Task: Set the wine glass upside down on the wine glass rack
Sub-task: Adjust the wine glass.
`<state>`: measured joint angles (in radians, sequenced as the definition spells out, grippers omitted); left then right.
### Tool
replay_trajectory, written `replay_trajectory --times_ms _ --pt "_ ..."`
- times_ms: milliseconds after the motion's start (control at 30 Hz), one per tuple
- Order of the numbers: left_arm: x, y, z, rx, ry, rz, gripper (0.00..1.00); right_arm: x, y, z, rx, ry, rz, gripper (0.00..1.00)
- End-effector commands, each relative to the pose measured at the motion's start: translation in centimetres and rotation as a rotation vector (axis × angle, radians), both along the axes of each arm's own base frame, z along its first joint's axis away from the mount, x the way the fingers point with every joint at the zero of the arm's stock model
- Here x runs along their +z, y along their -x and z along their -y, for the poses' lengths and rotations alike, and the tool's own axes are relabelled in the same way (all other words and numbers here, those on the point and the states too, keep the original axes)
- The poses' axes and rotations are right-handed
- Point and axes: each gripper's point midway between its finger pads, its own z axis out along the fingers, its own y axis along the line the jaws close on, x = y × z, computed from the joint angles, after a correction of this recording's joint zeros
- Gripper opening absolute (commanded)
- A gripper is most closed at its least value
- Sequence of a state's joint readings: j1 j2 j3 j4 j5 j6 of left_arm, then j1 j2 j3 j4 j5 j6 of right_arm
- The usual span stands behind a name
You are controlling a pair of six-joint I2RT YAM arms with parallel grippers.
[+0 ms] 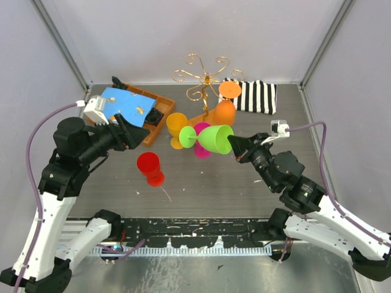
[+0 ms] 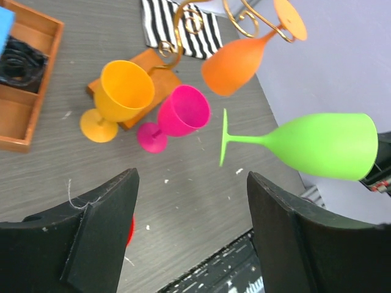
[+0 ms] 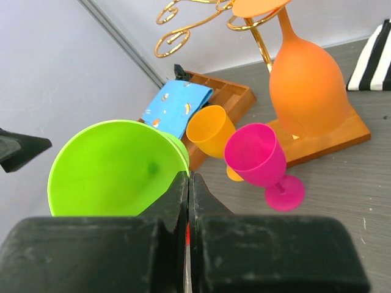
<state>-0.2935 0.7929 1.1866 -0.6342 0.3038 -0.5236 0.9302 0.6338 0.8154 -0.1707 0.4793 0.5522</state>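
Your right tool [image 1: 235,146] pinches the green glass [image 1: 215,138] by its rim, held sideways ahead of it, foot toward the left tool, ready to invert; left tool [image 1: 125,131] stands open, empty.

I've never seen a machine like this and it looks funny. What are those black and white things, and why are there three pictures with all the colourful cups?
They are two robot arms. One picture looks down from above; the other two come from cameras on the wrists. The right gripper pinches the rim of the green wine glass, holding it sideways in the air. The left gripper is open and holds nothing. An orange glass already hangs upside down on the gold wine glass rack. Yellow, pink and red glasses wait on the table.
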Motion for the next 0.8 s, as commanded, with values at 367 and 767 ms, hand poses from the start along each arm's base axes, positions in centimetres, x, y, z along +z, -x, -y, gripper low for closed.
replay_trajectory --times_ms 367,767 --pt "-0.4 0.0 7.7 -0.105 0.039 0.007 0.67 5.3 1.5 0.2 0.057 -0.267 0.165 0.01" --pt "0.2 -0.3 10.7 -0.119 -0.025 0.097 0.45 5.6 2.1 -0.6 0.113 -0.285 0.161 0.01"
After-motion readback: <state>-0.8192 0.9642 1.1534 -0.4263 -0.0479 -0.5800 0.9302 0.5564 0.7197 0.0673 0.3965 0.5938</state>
